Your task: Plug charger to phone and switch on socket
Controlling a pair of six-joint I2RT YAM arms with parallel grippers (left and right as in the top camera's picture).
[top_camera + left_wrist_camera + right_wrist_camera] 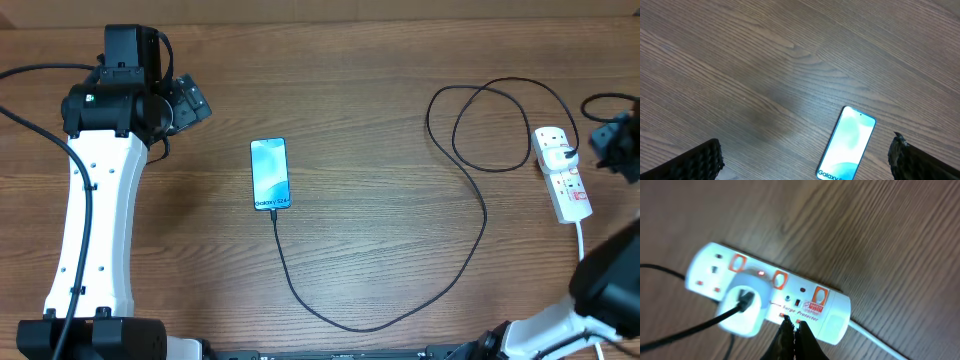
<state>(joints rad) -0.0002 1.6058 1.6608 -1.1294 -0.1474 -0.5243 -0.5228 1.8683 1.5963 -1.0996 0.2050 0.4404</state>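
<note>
The phone (269, 173) lies face up in the middle of the table, its light blue screen lit. The black charger cable (470, 255) meets the phone's near end, sweeps right, loops and ends at a white adapter (742, 305) plugged into the socket (562, 180). A small red light (761, 273) glows on the socket (830, 315). My right gripper (791, 322) is shut, empty, its tips well above the table, to the right of the socket. My left gripper (806, 145) stands wide open above the table, with the phone (847, 145) well below and to its right.
The socket's white cord (582, 240) runs toward the table's front edge at the right. The left arm (95, 220) stretches along the left side. The cable's loops (490, 125) lie left of the socket.
</note>
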